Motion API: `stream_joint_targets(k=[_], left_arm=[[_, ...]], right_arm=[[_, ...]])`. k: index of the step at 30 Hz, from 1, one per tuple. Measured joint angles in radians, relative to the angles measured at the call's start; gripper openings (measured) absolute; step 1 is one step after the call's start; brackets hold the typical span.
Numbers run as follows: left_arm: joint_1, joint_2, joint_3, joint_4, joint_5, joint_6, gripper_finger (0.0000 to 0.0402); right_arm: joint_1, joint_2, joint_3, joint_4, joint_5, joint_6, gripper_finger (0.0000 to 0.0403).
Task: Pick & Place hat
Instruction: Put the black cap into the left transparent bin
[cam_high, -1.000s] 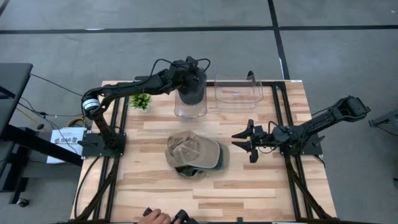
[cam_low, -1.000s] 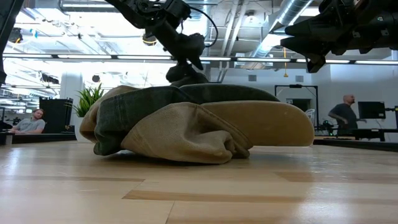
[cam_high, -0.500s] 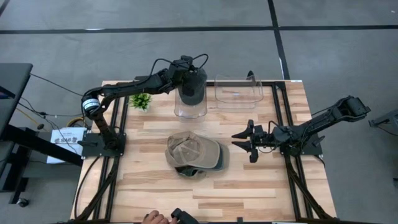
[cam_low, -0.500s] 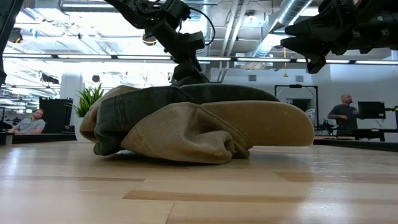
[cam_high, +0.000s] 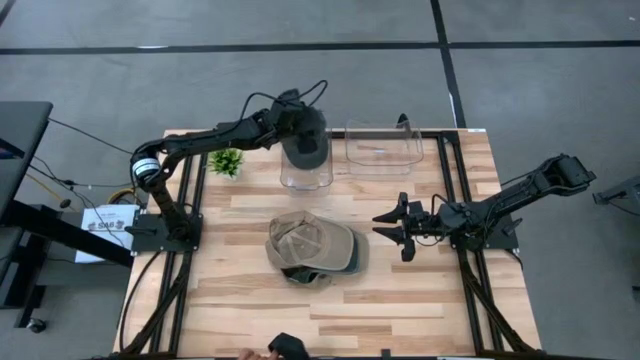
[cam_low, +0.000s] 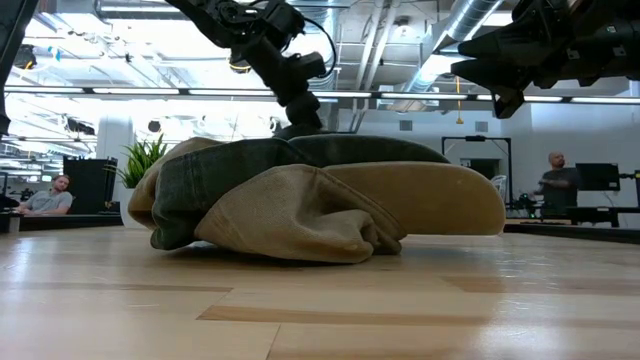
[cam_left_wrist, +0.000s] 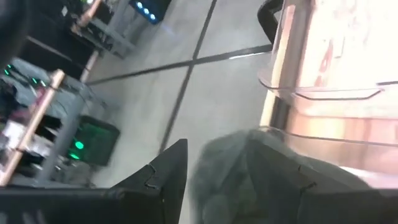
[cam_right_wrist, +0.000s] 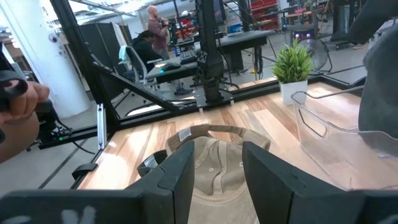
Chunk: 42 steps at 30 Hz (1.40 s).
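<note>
A small potted plant (cam_high: 227, 162) stands beside two clear bins (cam_high: 383, 148); people sit beyond.

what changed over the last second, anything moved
The left gripper drew back slightly toward the table's far edge over the clear bin, the dark hat still in its grip. The tan hat, the right gripper beside it and the second bin stayed put.

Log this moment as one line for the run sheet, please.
left gripper: over clear bin, around dark hat | right gripper: open, beside tan hat | tan hat: on table
</note>
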Motion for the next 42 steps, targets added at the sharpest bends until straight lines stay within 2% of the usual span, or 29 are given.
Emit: stream_joint_targets(k=[9,17,28,31,34,38,40,42], left_arm=[[0.021,0.0,0.0,-0.081,0.129,-0.166,0.0163],[0.021,0.0,0.0,-0.057,0.132,-0.169,0.0163],[0.017,-0.016,-0.001,0.066,0.13,-0.137,0.0163],[0.017,-0.064,-0.001,0.08,0.132,-0.145,0.0163],[0.013,-0.135,-0.001,0.074,0.163,-0.253,0.0163],[-0.011,-0.254,-0.033,0.058,0.322,-0.431,0.0163],[-0.041,-0.323,-0.098,0.056,0.409,-0.486,0.0163],[-0.089,-0.393,-0.188,0.058,0.441,-0.532,0.0163]], right_arm=[[0.0,0.0,0.0,0.0,0.0,0.0,0.0124],[0.0,0.0,0.0,0.0,0.0,0.0,0.0124],[0.0,0.0,0.0,0.0,0.0,0.0,0.0124],[0.001,0.0,0.0,0.002,0.0,-0.001,0.0124],[0.001,0.0,0.0,0.006,0.0,-0.007,0.0124],[0.001,0.0,0.0,0.025,0.0,-0.015,0.0124],[0.0,0.0,0.0,0.052,0.0,-0.035,0.0124],[0.001,0.0,0.001,0.085,-0.001,-0.053,0.0124]])
